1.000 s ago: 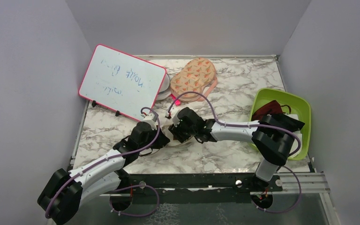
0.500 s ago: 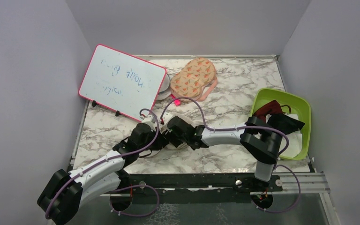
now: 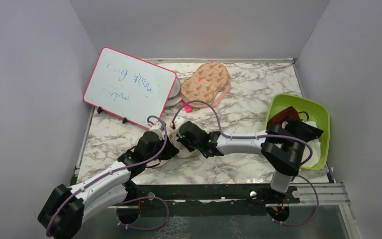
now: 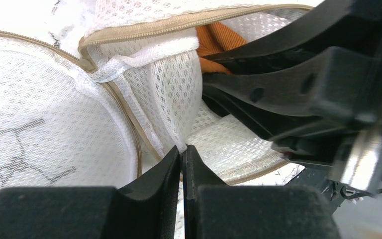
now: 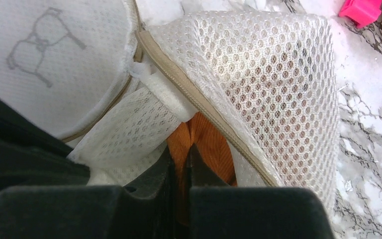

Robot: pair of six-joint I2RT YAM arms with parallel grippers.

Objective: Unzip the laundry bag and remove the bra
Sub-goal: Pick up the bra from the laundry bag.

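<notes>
Starting at your left, the pink-framed whiteboard (image 3: 129, 87) leans at the far left of the table (image 3: 238, 104). Just in front of it, near the table's middle, your left claw (image 4: 183, 152) is pinched together on a fold of white mesh at the open rim of the laundry bag (image 5: 278, 74). The bag is unzipped: its flat lid, printed with a bra outline, lies flopped to one side, and the tan zip tape gapes. Inside that gap sits the bra (image 5: 214, 139), orange-brown ribbed fabric, mostly under the mesh. Your right claw (image 5: 181, 154) reaches into the opening from the right, its tips closed on the bra. Behind, the peach case (image 3: 206, 82) lies beside the whiteboard. At far right a green bin (image 3: 323, 112) holds a dark red cloth (image 3: 284, 115).
</notes>
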